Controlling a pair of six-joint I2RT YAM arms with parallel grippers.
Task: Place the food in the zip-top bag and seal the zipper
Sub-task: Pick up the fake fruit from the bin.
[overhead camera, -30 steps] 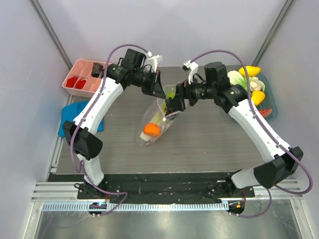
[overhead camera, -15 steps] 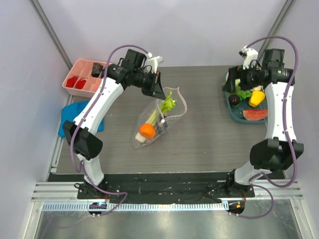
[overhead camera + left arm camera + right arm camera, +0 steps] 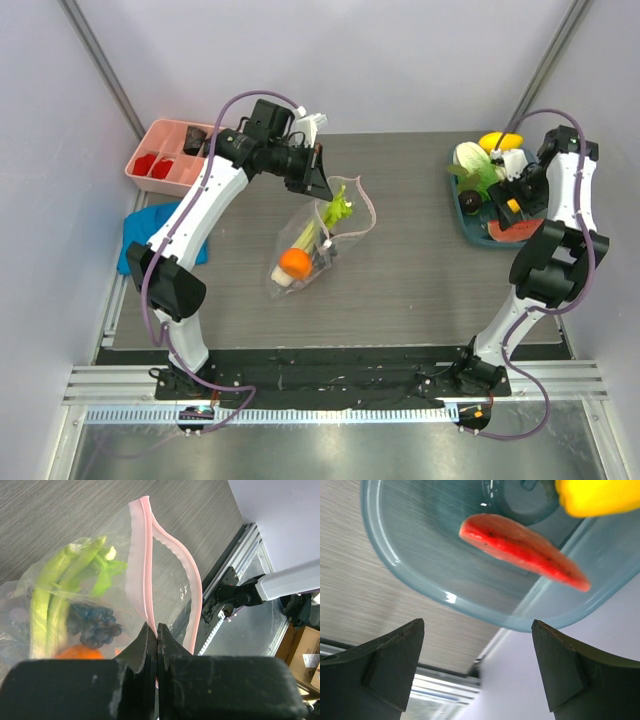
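my left hand (image 3: 157, 630) pinches zipper (image 3: 145, 555), holding zip-top bag (image 3: 320, 235) mouth up | my right hand (image 3: 477, 630) spread over watermelon slice (image 3: 520, 550), well right of zip-top bag | risk: thin slice skids; zipper slips my pinch

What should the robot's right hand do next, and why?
Probably move the right hand down onto the watermelon slice and close on it. That hand is open and empty, and the slice lies right ahead of it in the blue tray. The left hand is shut on the zipper, holding the zip-top bag open for more food.
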